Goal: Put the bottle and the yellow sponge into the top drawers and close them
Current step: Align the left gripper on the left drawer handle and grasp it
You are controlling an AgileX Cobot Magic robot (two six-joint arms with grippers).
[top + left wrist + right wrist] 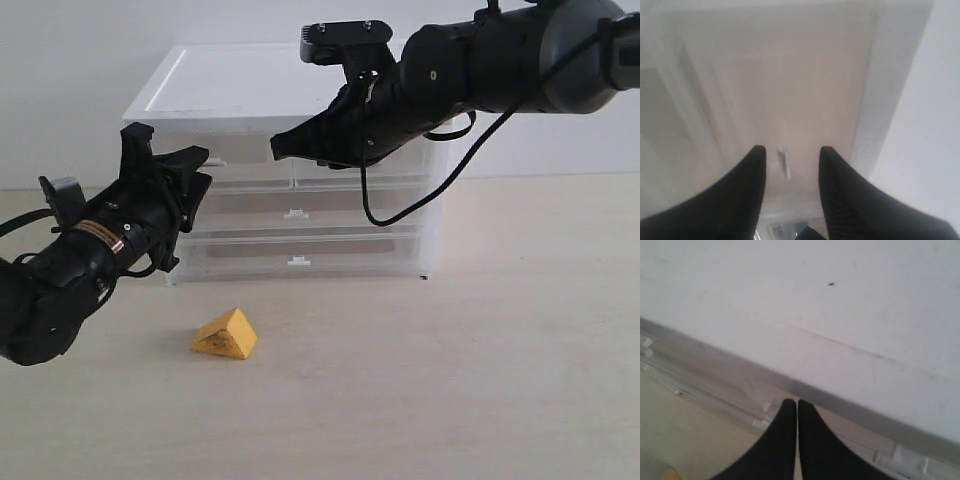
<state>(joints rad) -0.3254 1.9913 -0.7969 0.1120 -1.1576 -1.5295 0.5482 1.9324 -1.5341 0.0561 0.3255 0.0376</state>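
The yellow sponge (225, 335), a speckled wedge, lies on the table in front of the cabinet. The bottle is out of view. The top drawers (248, 165) sit in the cabinet's upper row; my right arm covers most of the right one. My left gripper (168, 143) is open at the cabinet's left front, fingers apart. In the left wrist view the left gripper (790, 152) has a small white handle (784, 162) lying between its fingers, untouched. My right gripper (278, 148) is shut and empty, its tip in front of the top drawer row; the right wrist view shows the right gripper (797, 404) over the cabinet's front edge.
The translucent cabinet (300, 250) with a white top (240, 85) stands at the back against the wall. Two full-width drawers (296, 212) lie below the top row. A black cable (400, 210) hangs from the right arm in front of the cabinet.
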